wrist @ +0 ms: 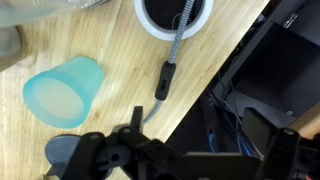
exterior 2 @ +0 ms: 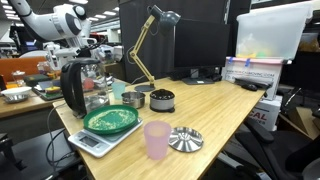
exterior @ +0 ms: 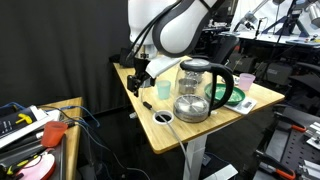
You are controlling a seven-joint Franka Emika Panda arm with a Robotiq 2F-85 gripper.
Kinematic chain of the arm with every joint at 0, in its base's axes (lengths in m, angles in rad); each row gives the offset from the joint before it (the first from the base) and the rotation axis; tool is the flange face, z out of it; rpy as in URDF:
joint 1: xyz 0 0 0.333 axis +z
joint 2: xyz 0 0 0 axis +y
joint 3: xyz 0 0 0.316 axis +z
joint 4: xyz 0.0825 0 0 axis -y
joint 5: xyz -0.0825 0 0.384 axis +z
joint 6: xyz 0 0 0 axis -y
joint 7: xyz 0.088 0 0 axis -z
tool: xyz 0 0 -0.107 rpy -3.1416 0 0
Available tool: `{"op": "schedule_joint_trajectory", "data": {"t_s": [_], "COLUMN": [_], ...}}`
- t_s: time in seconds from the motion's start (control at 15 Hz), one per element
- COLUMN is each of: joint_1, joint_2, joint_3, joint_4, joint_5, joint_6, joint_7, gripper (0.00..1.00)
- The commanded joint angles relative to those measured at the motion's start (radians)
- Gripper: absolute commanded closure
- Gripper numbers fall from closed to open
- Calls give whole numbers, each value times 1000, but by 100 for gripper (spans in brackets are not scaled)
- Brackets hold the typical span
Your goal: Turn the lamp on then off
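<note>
The lamp (exterior 2: 144, 48) stands behind the kettle, with a thin angled stem and a small rounded head (exterior 2: 166, 17). I cannot make it out in the exterior view from the opposite side. In the wrist view a thin cord with a dark inline switch (wrist: 163, 80) lies on the wooden table and runs up to a round cable hole with a light rim (wrist: 175, 14). My gripper (wrist: 200, 138) hovers above the table's edge just beside this cord. Its fingers are spread and empty. It also shows in both exterior views (exterior: 140, 74) (exterior 2: 93, 48).
A glass kettle with a black handle (exterior: 196, 90) (exterior 2: 78, 85), a teal cup (wrist: 64, 90) (exterior: 163, 88), a green plate on a scale (exterior 2: 110, 121), a pink cup (exterior 2: 157, 139) and a silver disc (exterior 2: 186, 138) share the table (exterior: 195, 130). Dark floor and cables lie beyond the edge.
</note>
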Motion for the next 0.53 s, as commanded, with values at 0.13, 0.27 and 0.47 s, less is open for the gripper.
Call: {"op": "schedule_joint_trajectory", "data": {"t_s": [0.13, 0.27, 0.47], "joint_1": [22, 24, 27], "joint_2": [89, 104, 111], "joint_3": [-30, -42, -60], "joint_4": [88, 98, 116], "joint_5": [103, 126, 140], "joint_6": [-28, -10, -6], "joint_7": [-54, -50, -46], "gripper": [9, 33, 54]}}
